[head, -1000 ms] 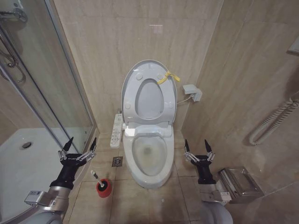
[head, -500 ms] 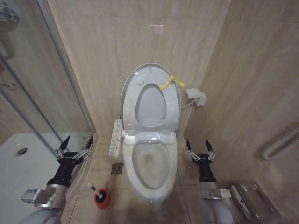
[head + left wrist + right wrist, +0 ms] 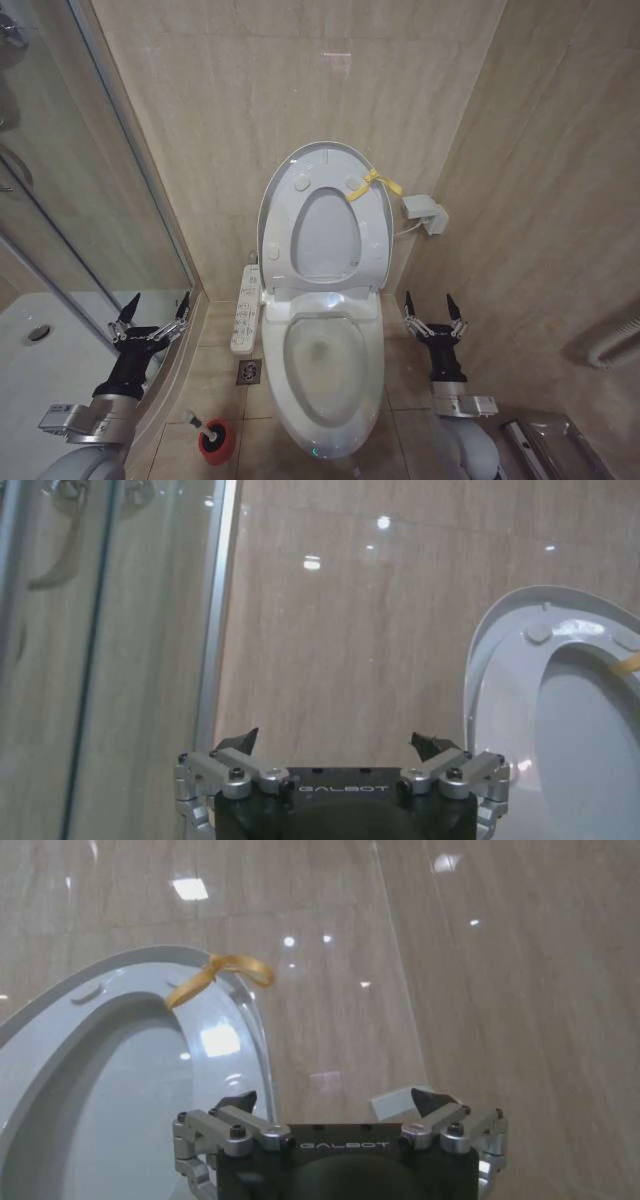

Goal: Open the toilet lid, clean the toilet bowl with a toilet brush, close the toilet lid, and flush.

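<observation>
The toilet lid (image 3: 326,160) stands upright against the back wall, with a yellow ribbon tag (image 3: 370,183) at its upper edge. The ring seat (image 3: 300,190) is raised against it. Below, the toilet bowl (image 3: 372,365) lies uncovered. The toilet brush (image 3: 195,420) stands in a red cup holder (image 3: 215,444) on the floor, left of the bowl. My left gripper (image 3: 155,305) hovers open and holds nothing, left of the toilet beside the shower glass. My right gripper (image 3: 428,300) is open and holds nothing, right of the bowl. The wrist views show the left gripper (image 3: 335,741) and the right gripper (image 3: 332,1101) facing the raised lid (image 3: 500,645) (image 3: 120,971).
A glass shower enclosure (image 3: 100,180) and its white tray (image 3: 30,380) close off the left side. A control panel (image 3: 243,305) hangs beside the toilet above a floor drain (image 3: 249,372). A wall box (image 3: 425,212) sits to the right, and a steel toilet-paper holder is mounted on the wall at the lower right.
The whole picture has shifted and the toilet looks larger and lower, so the camera has moved closer. Both grippers stay open and hold nothing.
</observation>
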Controlling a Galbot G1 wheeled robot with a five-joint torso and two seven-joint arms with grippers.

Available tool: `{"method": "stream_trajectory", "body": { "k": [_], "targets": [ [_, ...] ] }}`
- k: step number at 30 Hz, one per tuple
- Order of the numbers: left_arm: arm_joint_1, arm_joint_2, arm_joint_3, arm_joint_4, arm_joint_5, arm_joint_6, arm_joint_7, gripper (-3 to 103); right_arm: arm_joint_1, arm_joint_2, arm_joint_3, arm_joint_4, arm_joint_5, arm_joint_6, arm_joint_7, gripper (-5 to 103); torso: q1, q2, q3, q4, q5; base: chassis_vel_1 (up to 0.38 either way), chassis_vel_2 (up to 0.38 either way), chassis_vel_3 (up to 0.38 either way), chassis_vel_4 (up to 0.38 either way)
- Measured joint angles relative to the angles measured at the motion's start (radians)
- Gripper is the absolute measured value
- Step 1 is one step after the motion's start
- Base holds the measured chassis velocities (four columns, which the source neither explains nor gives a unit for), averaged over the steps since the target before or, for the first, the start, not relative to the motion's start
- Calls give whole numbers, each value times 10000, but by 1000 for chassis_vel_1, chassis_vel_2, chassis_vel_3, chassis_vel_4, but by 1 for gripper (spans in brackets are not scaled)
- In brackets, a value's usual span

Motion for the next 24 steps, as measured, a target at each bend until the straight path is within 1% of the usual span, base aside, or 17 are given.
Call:
{"method": "stream_trajectory", "body": {
  "k": [7, 12, 14, 16, 19, 20, 23, 24],
  "targets": [
    [-103, 65, -366, 436, -202, -110, 58, 100, 543, -277, 61, -286, 217, -129, 27, 100, 4, -1, 3, 2, 0, 0, 0, 0, 0],
    [-120, 16, -583, 849, -264, -272, 84, 100, 931, -583, 12, -554, 330, -243, 294, 100, 5, -1, 3, 2, -1, -92, 83, 70, -80],
    [-120, -29, -665, 1021, -265, -371, 105, 100, 1252, -819, -41, -752, 366, -342, 507, 100, 10, -3, 4, 1, -1, -92, 103, 92, -89],
    [-114, -42, -686, 1034, -265, -388, 109, 100, 1385, -895, -53, -858, 371, -372, 555, 100, 13, -4, 6, 2, -1, -80, 87, 94, -79],
    [-61, -59, -778, 930, -299, -408, 121, 100, 2088, -1263, -134, -1447, 396, -435, 643, 100, 14, -5, 6, 2, -1, -36, 42, 38, -23],
    [-61, -59, -778, 930, -299, -408, 121, 100, 2088, -1263, -134, -1447, 396, -435, 643, 100, 14, -5, 6, 2, -1, 0, 0, 0, 0],
    [36, -52, -875, 688, -344, -408, 134, 100, 2873, -1574, -253, -2238, 476, -426, 676, 100, 6, -4, 3, -1, 1, 0, 0, 0, 0],
    [91, -51, -910, 592, -358, -407, 137, 100, 3166, -1666, -306, -2594, 496, -402, 678, 100, 6, -3, 3, 1, -1, 0, 0, 0, 0]
  ]
}}
